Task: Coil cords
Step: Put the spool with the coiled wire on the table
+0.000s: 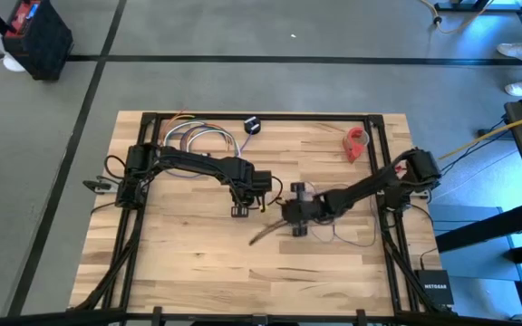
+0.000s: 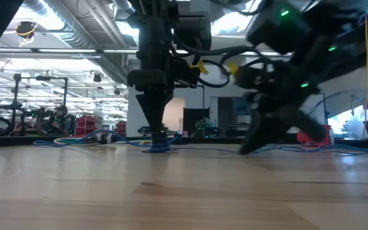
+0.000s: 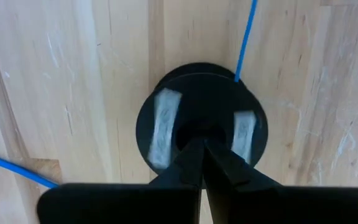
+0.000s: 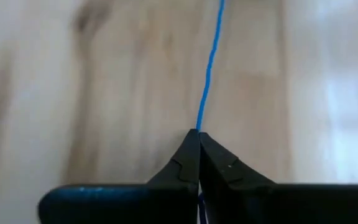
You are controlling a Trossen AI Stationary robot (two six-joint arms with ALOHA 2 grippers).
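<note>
Arms angled inward, right end effector (image 4: 198,134) pinching cable (image 4: 211,59).

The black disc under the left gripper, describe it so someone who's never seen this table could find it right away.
Start at the wooden table and follow the left arm to its shut left gripper near the middle. The disc lies flat right under its tips. It has a thin blue cord running from its rim; the other black disc sits at the far edge.

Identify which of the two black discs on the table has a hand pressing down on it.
The disc mid-table, under the shut left hand, with a blue cord leaving it. The other disc lies untouched near the far edge.
</note>
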